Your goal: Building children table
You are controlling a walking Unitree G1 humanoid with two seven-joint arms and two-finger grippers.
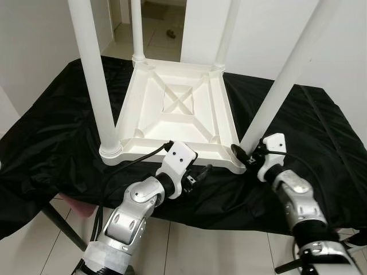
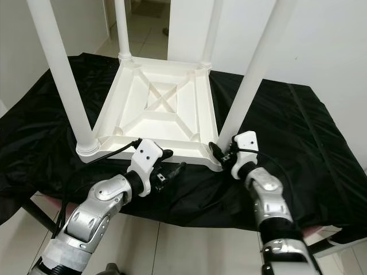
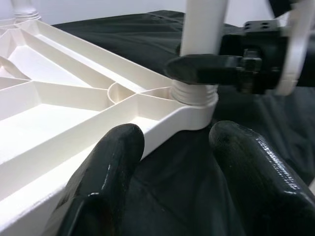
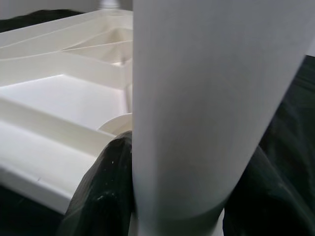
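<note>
Item: table (image 1: 178, 109), upturned at the desk (image 1: 51, 137) near edge, four legs fitted. Your right gripper (image 1: 248, 156) pinched the near-right leg (image 1: 269, 109) at its base; left gripper (image 1: 198, 175) fingers were spread beside that corner. Risk: an over-hard twist could cross-thread the leg or slide the table off.

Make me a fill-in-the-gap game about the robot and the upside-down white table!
1. The white table lies upside down on a ____ cloth.
2. The number of legs standing up from it is ____.
3. The right pincer is closed around a table ____.
4. The left pincer, near the table's front edge, holds ____.

Missing words: black; four; leg; nothing
</note>
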